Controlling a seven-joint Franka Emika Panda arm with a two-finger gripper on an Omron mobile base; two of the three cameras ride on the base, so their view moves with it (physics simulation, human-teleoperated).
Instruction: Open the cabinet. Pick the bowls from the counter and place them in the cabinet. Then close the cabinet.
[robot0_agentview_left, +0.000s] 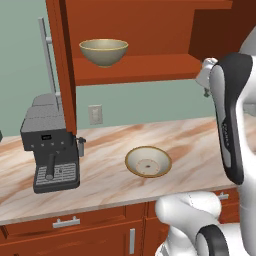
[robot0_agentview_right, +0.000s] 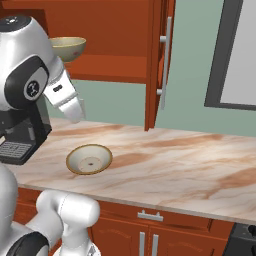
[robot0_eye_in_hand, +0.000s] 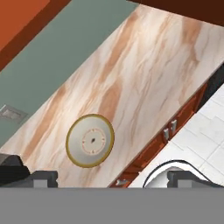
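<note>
With the deep bowl (robot0_agentview_left: 103, 51) already shelved in the open cabinet (robot0_agentview_left: 135, 70), I hold the gripper (robot0_eye_in_hand: 111, 178) spread and empty above the shallow bowl (robot0_eye_in_hand: 90, 140) on the counter (robot0_eye_in_hand: 144, 83), ready to descend.

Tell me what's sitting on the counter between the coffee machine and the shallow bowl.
Nothing: in the left base view, bare counter separates the coffee machine from the shallow bowl.

Deep tan bowl (robot0_agentview_left: 103, 51) sits in the open cabinet (robot0_agentview_left: 135, 70); shallow bowl (robot0_agentview_left: 148, 161) lies on the counter (robot0_agentview_left: 100, 175).
</note>
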